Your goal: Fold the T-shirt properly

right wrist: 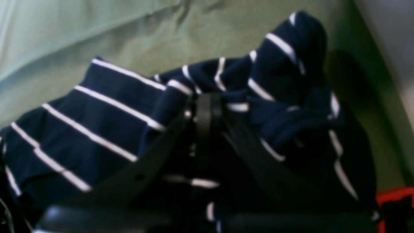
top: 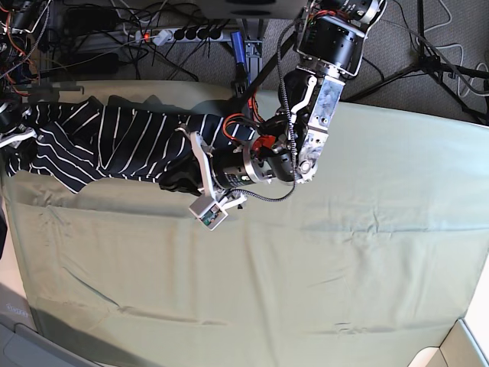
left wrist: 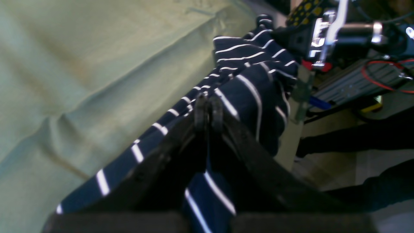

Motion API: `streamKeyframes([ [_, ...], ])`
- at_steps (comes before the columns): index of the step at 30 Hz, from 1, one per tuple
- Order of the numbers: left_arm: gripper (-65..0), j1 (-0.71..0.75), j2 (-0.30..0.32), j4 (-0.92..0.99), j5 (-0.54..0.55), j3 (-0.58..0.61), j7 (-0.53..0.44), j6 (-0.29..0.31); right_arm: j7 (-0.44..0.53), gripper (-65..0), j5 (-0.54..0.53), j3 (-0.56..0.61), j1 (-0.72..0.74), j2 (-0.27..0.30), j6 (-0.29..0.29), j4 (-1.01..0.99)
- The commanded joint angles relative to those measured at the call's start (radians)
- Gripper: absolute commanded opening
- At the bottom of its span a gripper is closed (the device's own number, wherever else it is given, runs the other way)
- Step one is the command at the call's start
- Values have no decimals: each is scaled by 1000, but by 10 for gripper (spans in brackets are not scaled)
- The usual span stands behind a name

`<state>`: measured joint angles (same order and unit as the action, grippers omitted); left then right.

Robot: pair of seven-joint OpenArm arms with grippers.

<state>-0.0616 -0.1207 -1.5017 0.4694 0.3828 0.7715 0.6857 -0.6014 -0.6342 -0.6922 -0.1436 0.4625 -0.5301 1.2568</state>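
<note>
The T-shirt (top: 130, 141), dark navy with thin white stripes, lies bunched and stretched along the far left of the green-covered table. My left gripper (left wrist: 208, 111) is shut on a fold of the T-shirt (left wrist: 245, 97), with striped fabric running between and past its fingers. In the base view the left gripper (top: 182, 167) sits at the shirt's right end. My right gripper (right wrist: 207, 106) is shut on crumpled T-shirt fabric (right wrist: 106, 116). In the base view the right arm (top: 11, 122) shows only at the left edge, by the shirt's left end.
A pale green cloth (top: 321, 260) covers the whole table, with creases. A power strip and cables (top: 168, 34) lie behind the far edge. A tripod's legs (top: 435, 53) stand at the back right. The right arm's hardware (left wrist: 326, 35) shows beyond the shirt in the left wrist view.
</note>
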Motion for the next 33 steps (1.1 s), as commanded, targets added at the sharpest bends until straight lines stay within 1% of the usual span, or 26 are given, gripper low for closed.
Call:
streamKeyframes([
  [1, -641, -18, -7, -17, 20, 2, -18, 7, 10, -650, -38, -16, 7, 24, 31, 37],
  [5, -641, -18, 38, -17, 24, 2, -18, 6, -63, -650, -124, -75, 8, 24, 29, 140],
  [8, -641, -18, 72, -18, 75, 2, -3, 6, -111, -650, -143, -153, 7, 29, 29, 203],
  [13, -641, -17, 80, -18, 118, 2, 23, 6, -120, -650, -124, -229, -1, 99, 29, 184],
  [14, -641, -15, 80, -18, 122, 2, 23, 6, -121, -592, -124, -233, -2, 116, 29, 171],
  [16, -641, -12, 80, -18, 125, 2, 23, 6, -120, -389, -125, -233, -3, 150, 29, 133],
  [17, -641, -11, 80, -18, 126, 2, 23, 6, -116, -305, -125, -233, -3, 165, 30, 113],
  [18, -641, -8, 80, -18, 126, 2, 23, 6, -114, -251, -125, -233, -3, 179, 30, 91],
  [19, -641, -6, 80, -18, 126, 2, 23, 6, -113, -225, -126, -232, -3, 191, 29, 66],
  [22, -641, -2, 80, -18, 126, 2, 34, 6, -96, -221, -126, -207, -3, 225, 29, -16],
  [26, -641, -2, 80, -18, 127, 2, 42, 6, -69, -221, -125, -124, 0, 261, 29, -116],
  [30, -641, -2, 80, -18, 157, 2, 42, 6, -55, -221, -123, -16, 5, 263, 29, -138],
  [33, -640, -2, 80, -18, 158, 2, 42, 6, -15, -221, -90, 54, 5, 262, 29, -143],
])
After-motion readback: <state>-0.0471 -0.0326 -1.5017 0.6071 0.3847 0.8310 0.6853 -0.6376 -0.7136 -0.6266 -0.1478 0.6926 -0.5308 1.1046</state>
